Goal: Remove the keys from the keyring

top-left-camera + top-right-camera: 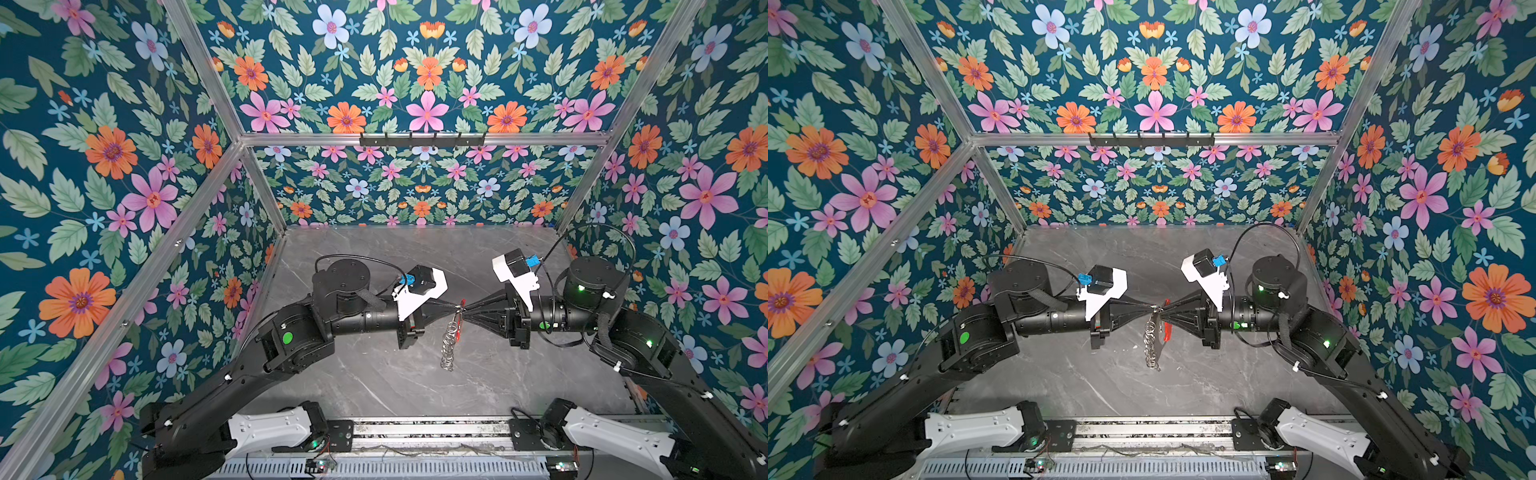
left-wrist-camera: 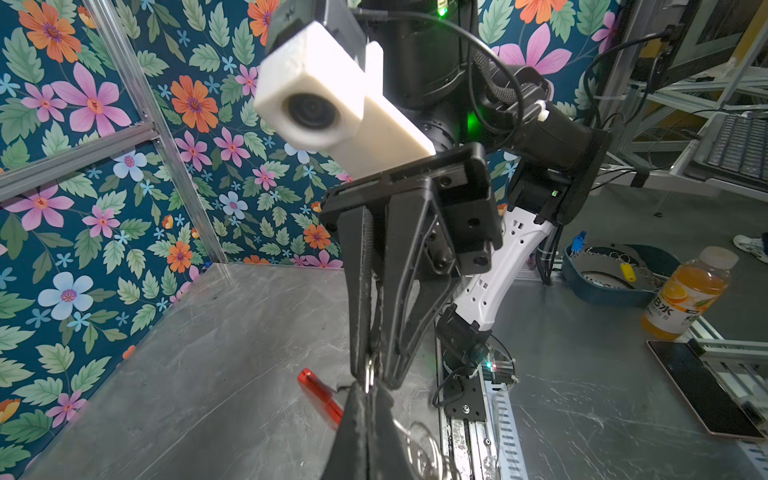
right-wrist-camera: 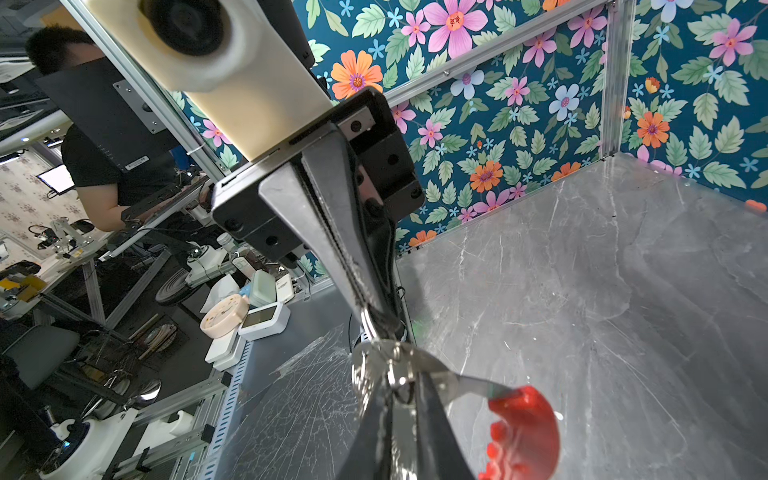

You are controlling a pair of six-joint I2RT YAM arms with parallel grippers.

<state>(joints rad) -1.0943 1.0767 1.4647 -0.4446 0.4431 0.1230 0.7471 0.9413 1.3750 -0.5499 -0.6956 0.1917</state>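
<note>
The keyring (image 1: pixel 456 328) hangs edge-on above the grey table (image 1: pixel 365 374), its red strip (image 1: pixel 1168 332) and fringe of silver loops (image 1: pixel 1152 349) pointing down. Both grippers meet tip to tip at its upper end. My left gripper (image 1: pixel 457 308) is shut on that end of the keyring (image 2: pixel 320 392). The right gripper (image 1: pixel 466 308) is closing on a small silver piece there, the key (image 3: pixel 401 380), which sits between its fingers against the plate (image 3: pixel 440 374). Most of the key is hidden by the fingers.
A black hook rack (image 1: pixel 422 139) hangs on the back rail. The arm bases stand on a metal rail (image 1: pixel 428 432) along the front edge. Floral walls close three sides. A juice bottle (image 2: pixel 685 299) and a phone (image 2: pixel 706 399) lie outside the cell.
</note>
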